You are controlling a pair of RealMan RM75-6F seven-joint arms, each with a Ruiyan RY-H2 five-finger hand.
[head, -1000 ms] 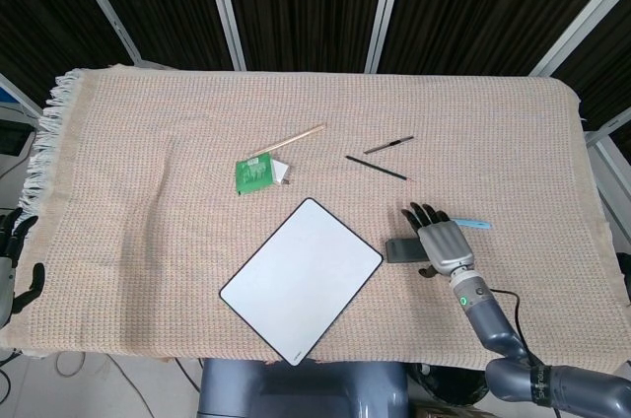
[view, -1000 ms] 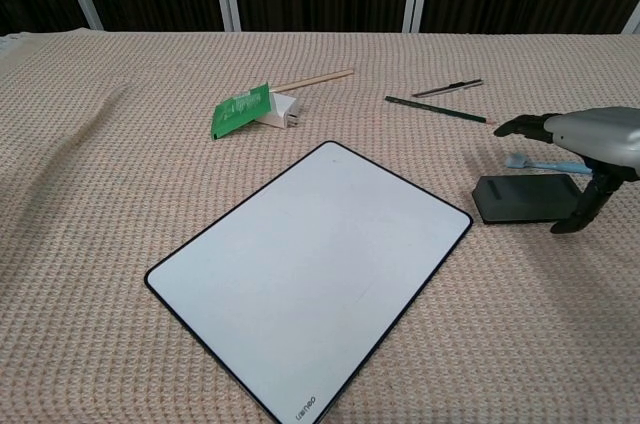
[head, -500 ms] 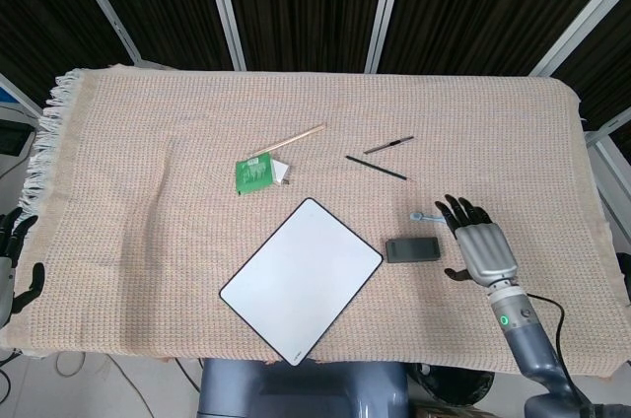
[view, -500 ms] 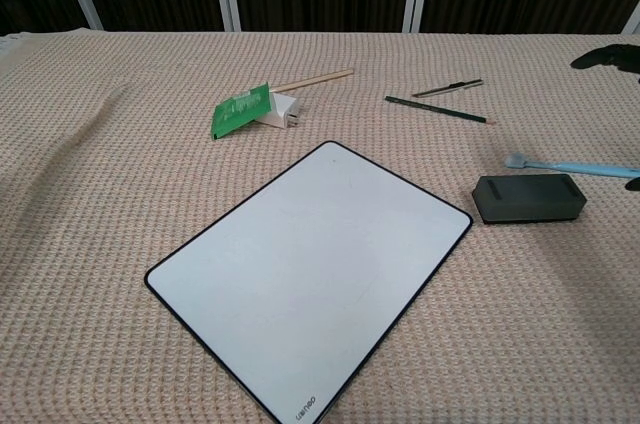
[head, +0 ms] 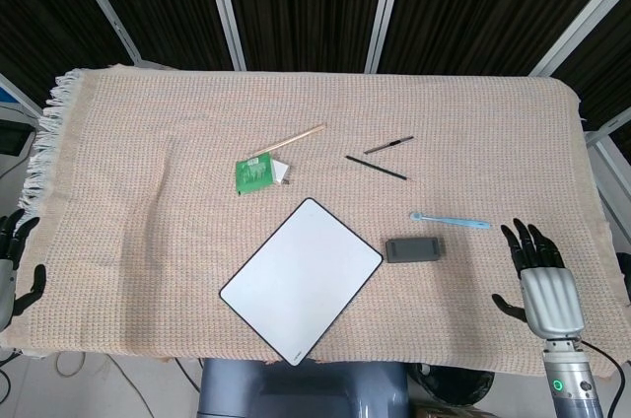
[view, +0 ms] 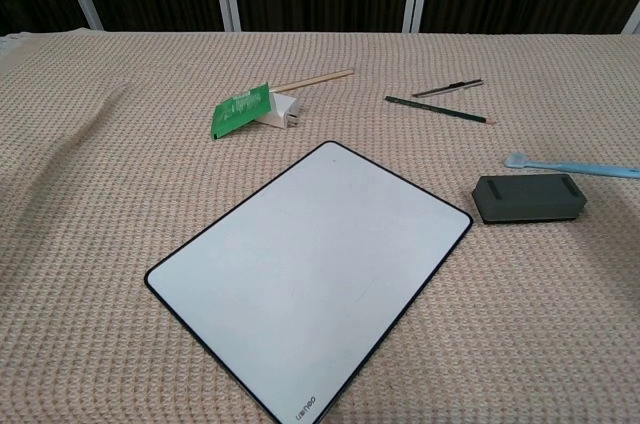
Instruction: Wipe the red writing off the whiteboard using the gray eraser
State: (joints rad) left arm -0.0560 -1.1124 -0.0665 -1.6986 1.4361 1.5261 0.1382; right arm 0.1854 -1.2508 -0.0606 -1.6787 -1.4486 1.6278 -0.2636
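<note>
The whiteboard (head: pixel 301 280) (view: pixel 310 269) lies tilted on the beige cloth, its white face blank with no red marks visible. The gray eraser (head: pixel 413 248) (view: pixel 528 198) rests flat just right of the board, untouched. My right hand (head: pixel 540 281) hovers at the table's front right corner, fingers spread, holding nothing, well right of the eraser. My left hand (head: pixel 12 258) shows at the far left edge beside the table, fingers apart and empty. Neither hand appears in the chest view.
A light blue toothbrush (head: pixel 450 222) (view: pixel 570 165) lies just behind the eraser. Two dark pens (head: pixel 384 158) (view: pixel 445 99), a green packet with a white block (head: pixel 258 173) (view: pixel 245 110) and a wooden stick (head: pixel 288 141) lie further back.
My right hand left the eraser and drew back right and toward the front edge, out of the chest view. The eraser stays where it was set down.
</note>
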